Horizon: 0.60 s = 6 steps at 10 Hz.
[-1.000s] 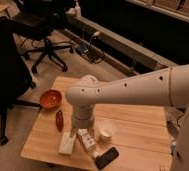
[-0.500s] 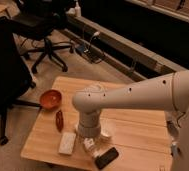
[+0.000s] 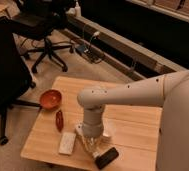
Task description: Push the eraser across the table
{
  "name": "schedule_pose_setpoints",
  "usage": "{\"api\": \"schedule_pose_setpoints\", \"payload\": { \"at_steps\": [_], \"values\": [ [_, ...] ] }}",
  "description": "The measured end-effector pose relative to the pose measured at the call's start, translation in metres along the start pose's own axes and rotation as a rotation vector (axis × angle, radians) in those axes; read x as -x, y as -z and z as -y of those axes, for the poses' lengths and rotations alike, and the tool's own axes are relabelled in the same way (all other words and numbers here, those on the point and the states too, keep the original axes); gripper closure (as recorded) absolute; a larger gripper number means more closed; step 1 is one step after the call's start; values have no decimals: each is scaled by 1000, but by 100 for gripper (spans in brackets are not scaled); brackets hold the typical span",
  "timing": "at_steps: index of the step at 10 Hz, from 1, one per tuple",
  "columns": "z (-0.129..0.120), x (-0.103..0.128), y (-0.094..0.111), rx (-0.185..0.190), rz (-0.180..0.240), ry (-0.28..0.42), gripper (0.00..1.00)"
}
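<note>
The black eraser point(image 3: 107, 157) lies flat near the front edge of the light wood table point(image 3: 138, 127). My white arm reaches in from the right and bends down over the table's middle. The gripper point(image 3: 92, 144) hangs below the wrist, just left of and behind the eraser, close to it. The wrist hides most of the gripper, and I cannot tell whether it touches the eraser.
A pale white flat block point(image 3: 67, 142) lies left of the gripper. A white printed box point(image 3: 82, 134) and a white cup point(image 3: 107, 134) are mostly hidden behind the wrist. A red bowl point(image 3: 50, 98) and a small red object point(image 3: 59, 120) sit at the table's left. An office chair point(image 3: 45, 30) stands behind.
The arm's wrist has swung lower and toward the table's front, now covering the cup and the printed box. The eraser has not visibly moved.
</note>
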Motion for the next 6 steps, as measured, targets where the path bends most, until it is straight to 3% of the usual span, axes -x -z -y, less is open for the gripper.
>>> {"api": "schedule_pose_setpoints", "payload": {
  "at_steps": [6],
  "values": [
    [36,-8,-22,-9,13,4,100]
  ]
}}
